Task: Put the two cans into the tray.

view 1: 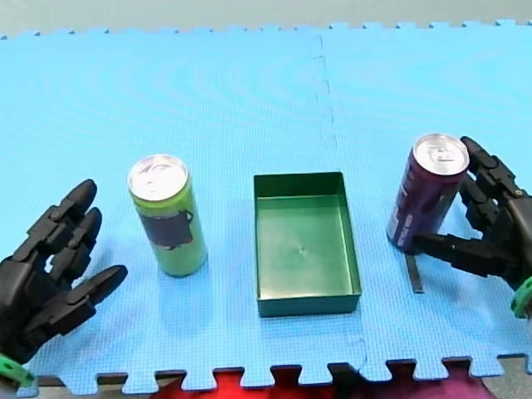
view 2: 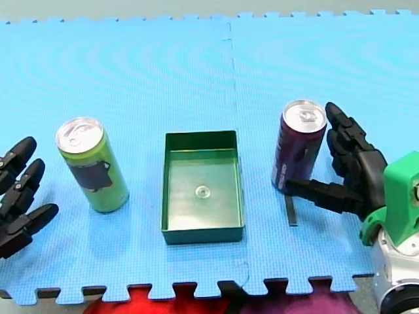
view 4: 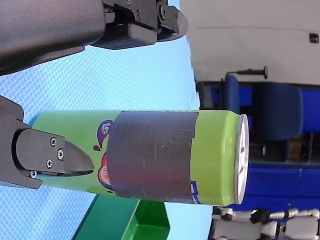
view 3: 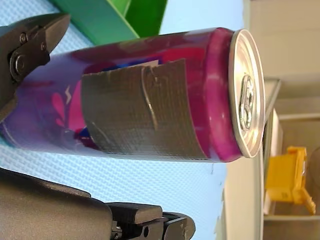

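The green can, with a dark tape patch, stands upright on the blue mat left of the green tray. The tray has nothing in it. Right of the tray stands the purple can, also upright on the mat. My right hand brackets it: the thumb reaches the can's base in front and the fingers stand behind it. The first wrist view shows the purple can with mat visible between it and the lower finger. My left hand is at the lower left, apart from the green can.
A short dark strip lies on the mat by the purple can's base. The mat's jigsaw front edge runs just below the tray. The second wrist view shows the green can between black fingers, with the tray's corner beside it.
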Tool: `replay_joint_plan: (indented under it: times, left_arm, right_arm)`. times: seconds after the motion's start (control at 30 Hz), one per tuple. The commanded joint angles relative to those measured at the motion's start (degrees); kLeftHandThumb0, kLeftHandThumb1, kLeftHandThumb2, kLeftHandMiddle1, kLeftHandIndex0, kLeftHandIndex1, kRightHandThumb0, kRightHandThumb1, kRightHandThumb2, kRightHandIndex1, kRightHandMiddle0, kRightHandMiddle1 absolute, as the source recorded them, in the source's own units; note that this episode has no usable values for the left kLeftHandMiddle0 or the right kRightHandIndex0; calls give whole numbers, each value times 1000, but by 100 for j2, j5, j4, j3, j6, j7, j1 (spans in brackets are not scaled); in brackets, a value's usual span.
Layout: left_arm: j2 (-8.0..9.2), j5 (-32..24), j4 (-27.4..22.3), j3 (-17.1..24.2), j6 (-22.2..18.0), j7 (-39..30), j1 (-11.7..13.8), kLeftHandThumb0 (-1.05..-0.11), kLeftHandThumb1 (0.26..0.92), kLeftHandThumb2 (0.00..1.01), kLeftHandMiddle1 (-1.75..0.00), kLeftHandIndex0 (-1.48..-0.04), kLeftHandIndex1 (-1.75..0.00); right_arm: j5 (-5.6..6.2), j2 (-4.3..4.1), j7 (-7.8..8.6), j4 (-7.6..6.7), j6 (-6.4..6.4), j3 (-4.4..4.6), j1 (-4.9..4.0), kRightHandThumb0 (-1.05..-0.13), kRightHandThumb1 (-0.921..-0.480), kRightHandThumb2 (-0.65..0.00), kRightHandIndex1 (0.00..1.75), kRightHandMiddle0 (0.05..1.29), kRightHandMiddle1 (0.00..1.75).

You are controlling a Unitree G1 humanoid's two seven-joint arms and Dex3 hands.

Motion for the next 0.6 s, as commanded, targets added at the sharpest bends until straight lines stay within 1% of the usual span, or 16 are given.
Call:
replay_joint_plan:
  times: [0.0, 0.1, 0.2, 0.57]
  left_arm:
    - [27, -10, -41, -7, 29, 4, 21, -1048, 921, 242, -1, -178, 0]
    - [26, -10, -60, -15, 49, 10, 28, -1048, 921, 250, 0, -175, 0]
    - [21, -11, -60, -18, 63, 19, 26, -1048, 921, 256, 0, -174, 0]
    - [27, -37, 137, 28, 68, -47, -63, -1048, 921, 259, 0, -172, 0]
  right_arm:
    - [-5, -5, 5, 10, 37, -2, -67, -602, -558, 0, 1, 123, 0]
    - [-10, 3, 10, 12, 69, 4, -110, -594, -558, 0, 0, 124, 0]
    - [-15, 16, 7, 3, 86, 12, -132, -588, -557, 0, 0, 124, 0]
    - [-45, 72, -20, -30, 75, 56, -159, -591, -559, -1, 0, 124, 0]
